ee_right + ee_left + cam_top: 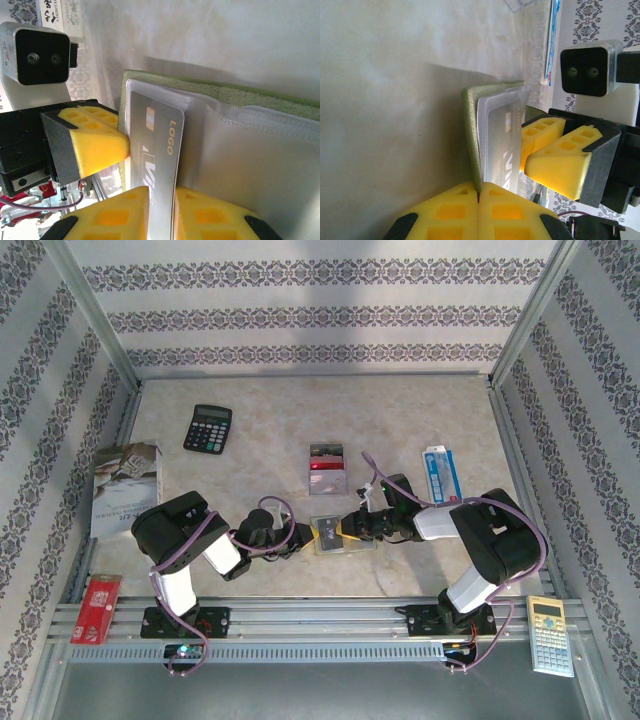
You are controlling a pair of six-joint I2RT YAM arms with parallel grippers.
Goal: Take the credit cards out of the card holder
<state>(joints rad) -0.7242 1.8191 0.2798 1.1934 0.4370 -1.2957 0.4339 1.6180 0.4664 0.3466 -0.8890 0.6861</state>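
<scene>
The grey card point(155, 145) stood half out of the clear pocket of the green wallet point(225, 94), at the near middle of the bench point(250, 410), between the arms. Thin, stiff and slick, it likely wanted a flat pinch at its free end. The right fingers point(210, 217) were parted around it there. The left fingers point(450, 215) were clamped on the wallet's edge. The card read "LOGO"; its other letters were cut off.

Grey card point(161, 150): lower end hidden between right gripper fingers point(115, 215), bottom of frame. Card holder point(235, 95) cut off by right edge. Blue-and-white packet point(550, 45) cut off at top edge, print blurred.
</scene>
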